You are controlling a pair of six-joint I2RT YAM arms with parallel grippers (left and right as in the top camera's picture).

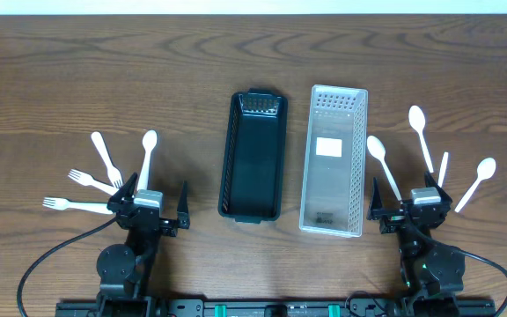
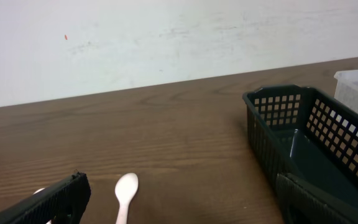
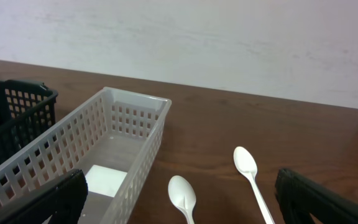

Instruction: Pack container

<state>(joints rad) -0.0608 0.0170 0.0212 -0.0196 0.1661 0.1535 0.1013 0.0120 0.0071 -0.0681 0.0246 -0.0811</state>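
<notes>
A black basket (image 1: 253,158) and a clear white basket (image 1: 334,163) stand side by side at the table's middle; both look empty. Left of them lie white spoons (image 1: 149,150) and forks (image 1: 69,205). Right of them lie white spoons (image 1: 381,160) and other white cutlery (image 1: 476,183). My left gripper (image 1: 158,210) is open and empty near the front edge; in its wrist view a spoon (image 2: 126,190) lies between its fingers (image 2: 179,202). My right gripper (image 1: 415,210) is open and empty, with two spoons (image 3: 182,194) between its fingers (image 3: 185,199).
The black basket (image 2: 309,146) shows at the right of the left wrist view. The white basket (image 3: 98,155) fills the left of the right wrist view. A pale wall stands behind the wooden table.
</notes>
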